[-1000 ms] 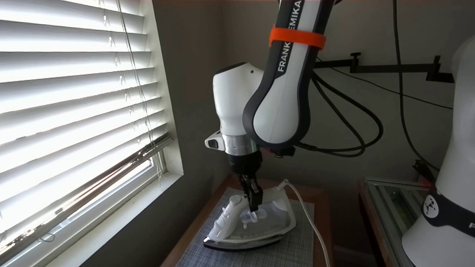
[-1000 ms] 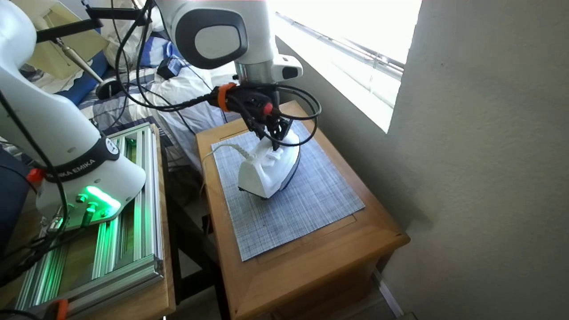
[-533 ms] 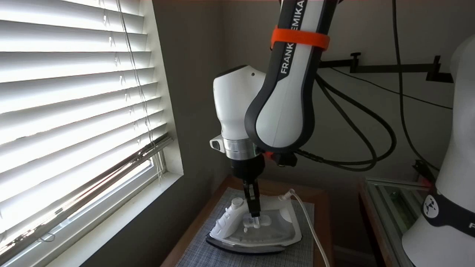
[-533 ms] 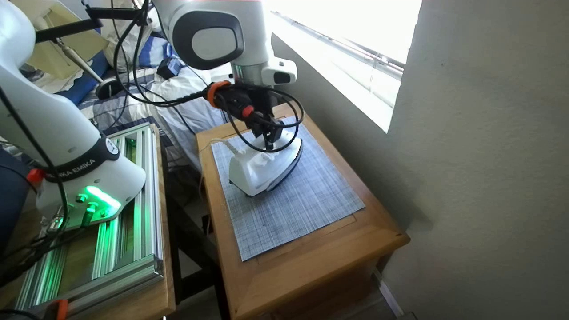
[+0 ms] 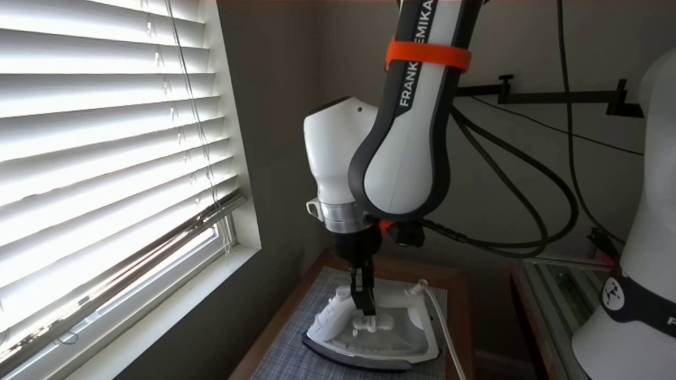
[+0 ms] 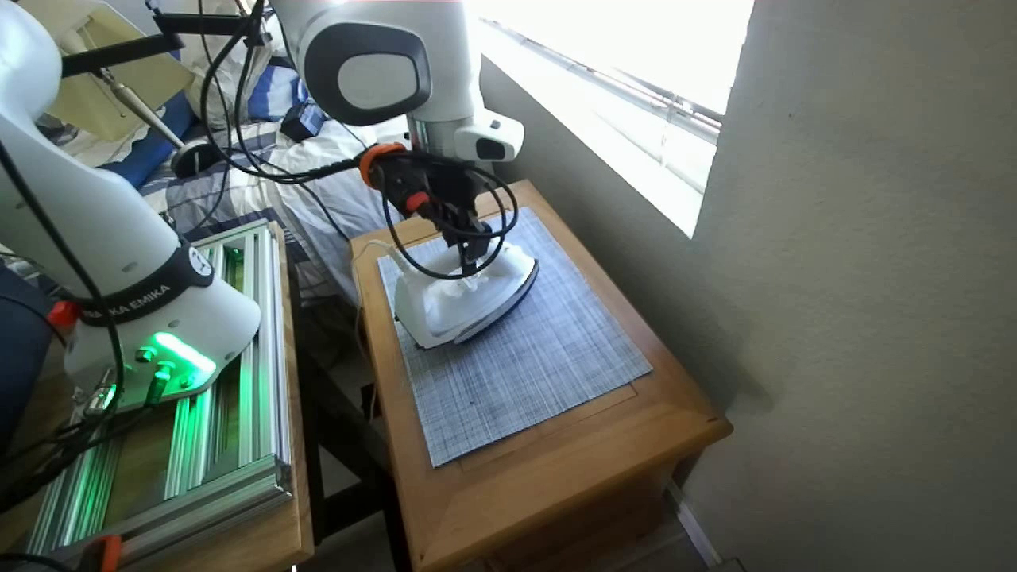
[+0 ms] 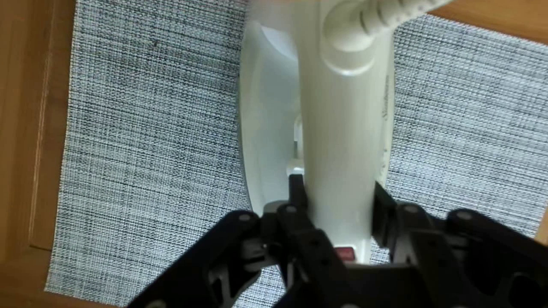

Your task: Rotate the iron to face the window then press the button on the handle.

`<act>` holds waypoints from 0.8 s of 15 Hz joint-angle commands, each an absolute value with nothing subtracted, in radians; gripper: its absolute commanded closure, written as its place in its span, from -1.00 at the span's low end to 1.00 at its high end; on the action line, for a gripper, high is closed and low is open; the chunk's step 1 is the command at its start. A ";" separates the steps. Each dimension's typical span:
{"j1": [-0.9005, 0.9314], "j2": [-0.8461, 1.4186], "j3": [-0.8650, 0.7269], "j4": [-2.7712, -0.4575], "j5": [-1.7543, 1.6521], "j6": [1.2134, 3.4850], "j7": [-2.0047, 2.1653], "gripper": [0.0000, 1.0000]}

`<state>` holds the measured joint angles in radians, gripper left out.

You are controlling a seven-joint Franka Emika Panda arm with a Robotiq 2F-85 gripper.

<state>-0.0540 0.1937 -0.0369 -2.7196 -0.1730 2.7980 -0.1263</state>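
Observation:
The white iron [image 5: 404, 338] appears to rest flat on a grey mat, its pointed tip towards the window [image 5: 105, 116] side. The iron also shows in an exterior view [image 6: 457, 306] and the wrist view [image 7: 267, 128]; the window's lower part shows in an exterior view [image 6: 636, 56]. My gripper [image 5: 367, 312] is shut on the iron's handle [image 7: 342, 128]; in the wrist view [image 7: 337, 190] a finger lies against each side. A small red rectangle [image 7: 345, 253] shows on the handle near the palm. The handle's near end is hidden by the gripper there. A white knob [image 5: 343, 292] is at the handle's front.
The grey woven mat [image 6: 540, 381] lies on a small wooden table [image 6: 556, 492] beside the wall. The iron's white cord [image 5: 443, 322] trails off its rear. Black cables [image 6: 397, 246] loop around my gripper. The robot's base frame [image 6: 262, 381] stands beside the table.
My gripper has turned and the iron has turned with it. The iron's heel has swung away from the window side. My arm is slightly lower.

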 commanded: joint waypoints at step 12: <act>-0.047 0.187 -0.040 -2.722 -0.057 2.811 -0.022 0.78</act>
